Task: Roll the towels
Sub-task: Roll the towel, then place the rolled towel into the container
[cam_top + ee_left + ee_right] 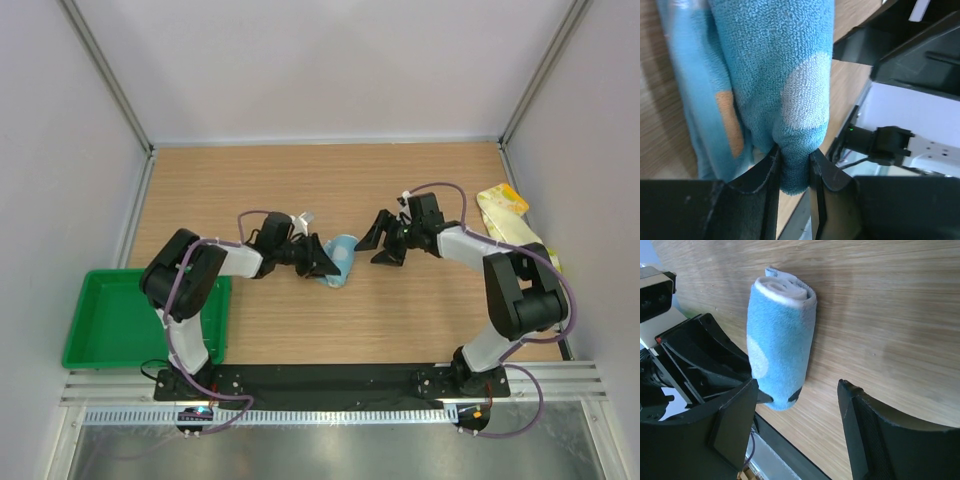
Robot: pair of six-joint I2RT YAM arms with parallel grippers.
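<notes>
The light blue towel (pixel 343 258) lies rolled up on the wooden table, mid-centre. In the right wrist view its spiral end is in view. My left gripper (pixel 324 262) is shut on the near end of the roll. The left wrist view shows the blue cloth (pixel 775 65), with a pale dot and an orange patch, pinched between the two fingers (pixel 794 165). My right gripper (pixel 381 243) stands open just to the right of the roll, with nothing between its fingers (pixel 797 387). The yellow-cream towel (pixel 510 225) lies crumpled by the right wall.
A green tray (pixel 110 320) sits at the table's near left edge, beside the left arm's base. White walls close in the table on the left, right and back. The right gripper's own black finger (pixel 705 360) fills the lower left of the right wrist view.
</notes>
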